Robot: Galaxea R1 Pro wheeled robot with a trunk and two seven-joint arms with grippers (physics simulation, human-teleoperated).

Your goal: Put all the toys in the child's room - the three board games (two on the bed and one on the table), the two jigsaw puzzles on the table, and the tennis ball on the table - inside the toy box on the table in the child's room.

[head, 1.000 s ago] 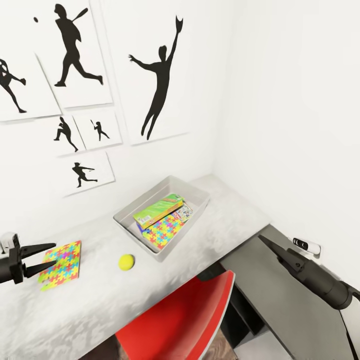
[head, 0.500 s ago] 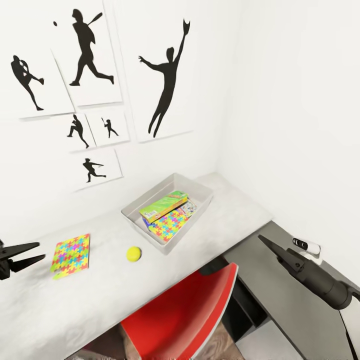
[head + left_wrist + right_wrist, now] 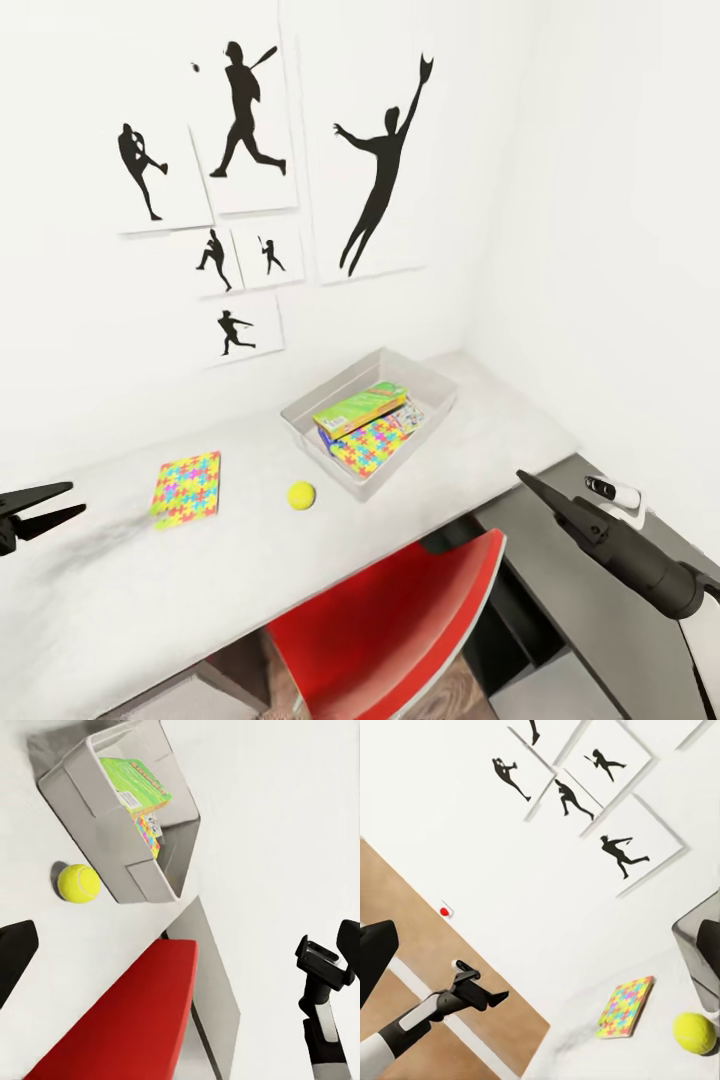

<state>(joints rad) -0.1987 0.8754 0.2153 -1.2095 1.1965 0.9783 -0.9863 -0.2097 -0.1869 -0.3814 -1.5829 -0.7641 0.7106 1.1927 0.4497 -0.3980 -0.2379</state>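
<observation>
One jigsaw puzzle [image 3: 187,488] beside tennis ball [image 3: 301,494].

My left gripper [image 3: 45,507] is cut by the left edge of the head view; I see two spread fingers and nothing behind them. My right gripper [image 3: 535,487] shows as one dark point at lower right, so I cannot tell how its jaws stand. The right arm leaves the frame at the right edge. In the bin [image 3: 330,405], the green box [image 3: 360,409] covers part of the jigsaw [image 3: 373,444] and most of another box [image 3: 410,416], whose print is too small to read. The red chair [image 3: 390,630] is cut by the bottom edge. In the right wrist view the bin [image 3: 701,960] is clipped at the right edge.
</observation>
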